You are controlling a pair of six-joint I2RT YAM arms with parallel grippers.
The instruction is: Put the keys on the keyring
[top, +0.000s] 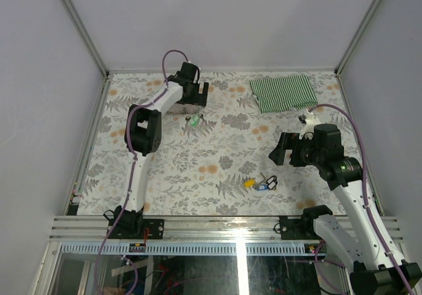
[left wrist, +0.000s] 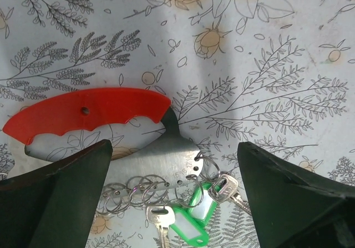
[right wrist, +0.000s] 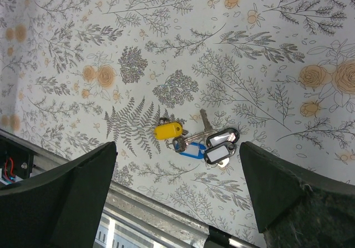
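Note:
The keyring shows in the left wrist view as a red curved handle (left wrist: 89, 112) joined to a silver plate (left wrist: 161, 159) with several wire rings along its edge. Two keys with green tags (left wrist: 191, 217) hang from those rings; from above they show as a green speck (top: 194, 119). My left gripper (left wrist: 173, 151) hovers open right over the plate, touching nothing. A loose bunch of keys with yellow (right wrist: 167, 130), blue (right wrist: 190, 148) and black tags (right wrist: 221, 146) lies near the front edge (top: 260, 183). My right gripper (right wrist: 177, 148) hangs open behind this bunch.
A green striped cloth (top: 283, 92) lies at the back right. A metal rail (right wrist: 155, 212) runs along the table's near edge, just below the loose bunch. White walls close the table in on three sides.

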